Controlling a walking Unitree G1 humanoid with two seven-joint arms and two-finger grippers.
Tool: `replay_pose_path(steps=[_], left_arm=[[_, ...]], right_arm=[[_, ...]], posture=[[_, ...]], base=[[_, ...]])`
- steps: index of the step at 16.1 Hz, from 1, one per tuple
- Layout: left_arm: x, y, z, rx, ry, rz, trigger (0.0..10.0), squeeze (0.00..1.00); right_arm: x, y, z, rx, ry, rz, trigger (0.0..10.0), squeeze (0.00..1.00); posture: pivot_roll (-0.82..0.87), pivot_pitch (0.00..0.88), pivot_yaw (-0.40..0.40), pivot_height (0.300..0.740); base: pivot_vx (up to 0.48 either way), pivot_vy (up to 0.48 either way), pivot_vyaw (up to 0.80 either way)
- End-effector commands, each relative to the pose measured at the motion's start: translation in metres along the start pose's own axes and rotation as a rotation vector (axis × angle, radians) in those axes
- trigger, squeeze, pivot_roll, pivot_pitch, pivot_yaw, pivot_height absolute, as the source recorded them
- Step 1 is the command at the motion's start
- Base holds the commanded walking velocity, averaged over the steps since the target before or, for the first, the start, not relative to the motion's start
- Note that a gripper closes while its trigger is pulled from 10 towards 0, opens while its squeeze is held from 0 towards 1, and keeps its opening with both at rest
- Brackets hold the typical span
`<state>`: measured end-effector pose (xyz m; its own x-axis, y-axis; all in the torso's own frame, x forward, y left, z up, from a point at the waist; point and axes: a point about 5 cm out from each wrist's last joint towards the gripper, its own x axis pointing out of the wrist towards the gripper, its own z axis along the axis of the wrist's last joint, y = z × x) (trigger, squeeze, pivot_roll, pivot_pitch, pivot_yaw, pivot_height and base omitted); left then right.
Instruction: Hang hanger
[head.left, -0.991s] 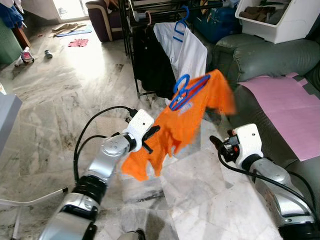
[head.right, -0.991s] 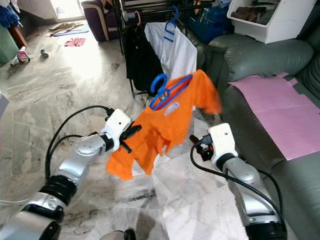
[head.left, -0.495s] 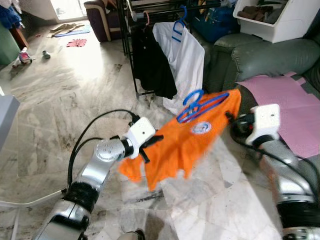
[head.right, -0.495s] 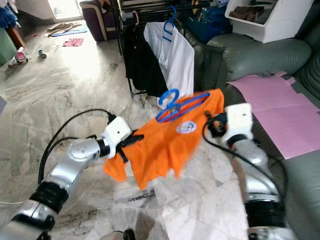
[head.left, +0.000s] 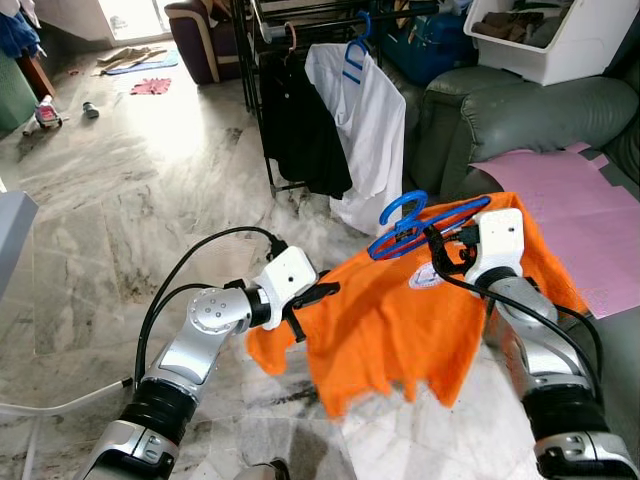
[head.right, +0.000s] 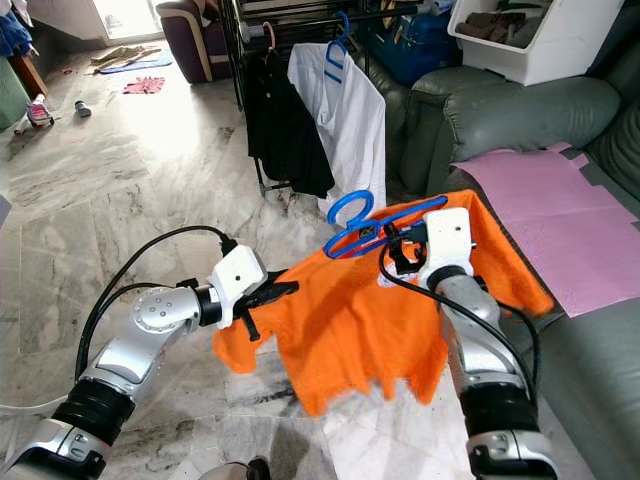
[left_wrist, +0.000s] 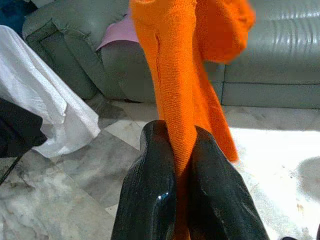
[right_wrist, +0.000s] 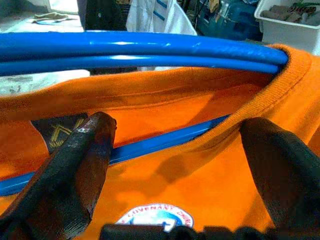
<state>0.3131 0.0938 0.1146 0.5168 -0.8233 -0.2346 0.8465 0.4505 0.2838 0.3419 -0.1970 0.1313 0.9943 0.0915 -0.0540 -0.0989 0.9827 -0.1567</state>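
I am holding an orange T-shirt (head.left: 410, 325) up in front of me, above the marble floor (head.left: 120, 220), with both arms raised and reaching forward. My left arm is bending at the elbow and angling inward, and my left gripper (head.left: 318, 294) is pinching one side edge of the shirt. In the left wrist view its two black fingers (left_wrist: 150, 195) are pressing together with a fold of orange cloth squeezed between them.

My right arm is coming up from my right side with the forearm nearly upright and the wrist turned toward the shirt's collar. My right gripper (head.left: 445, 243) is sitting at the neckline, just beside the blue hanger (head.left: 420, 222) that is threaded through the collar. In the right wrist view its fingers (right_wrist: 80, 165) are spread apart, with the hanger's blue bars and the orange collar lying between them, not clamped. A round printed badge (right_wrist: 155, 217) is showing on the shirt just below the collar.

The hanger's hook (head.right: 350, 208) is poking up above the shirt, pointing toward the dark clothes rack (head.left: 290, 60) that stands ahead of me, well apart from it. On that rack a white shirt (head.left: 365, 125) is hanging on another blue hanger, next to a black garment (head.left: 295, 125). To my right a grey-green sofa (head.left: 530, 115) is carrying a pink sheet (head.left: 580, 215), and the far edge of the orange shirt is reaching over toward it.
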Motion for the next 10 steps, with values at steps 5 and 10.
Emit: replay_pose_path(steps=[5, 10], left_arm=[[-0.003, -0.003, 0.005, 0.006, -0.024, -0.018, 0.0, 0.00], [-0.003, -0.004, 0.003, 0.001, -0.018, -0.021, 0.0, 0.00]], right_arm=[[0.002, -0.010, -0.004, -0.071, 0.002, -0.071, 4.0, 0.00], [0.001, -0.016, -0.005, -0.119, -0.008, -0.119, 4.8, 0.00]], posture=[[-0.05, 0.074, 0.031, 0.740], [-0.05, 0.077, 0.036, 0.740]], base=[[0.000, 0.000, 0.00], [0.000, 0.000, 0.00]])
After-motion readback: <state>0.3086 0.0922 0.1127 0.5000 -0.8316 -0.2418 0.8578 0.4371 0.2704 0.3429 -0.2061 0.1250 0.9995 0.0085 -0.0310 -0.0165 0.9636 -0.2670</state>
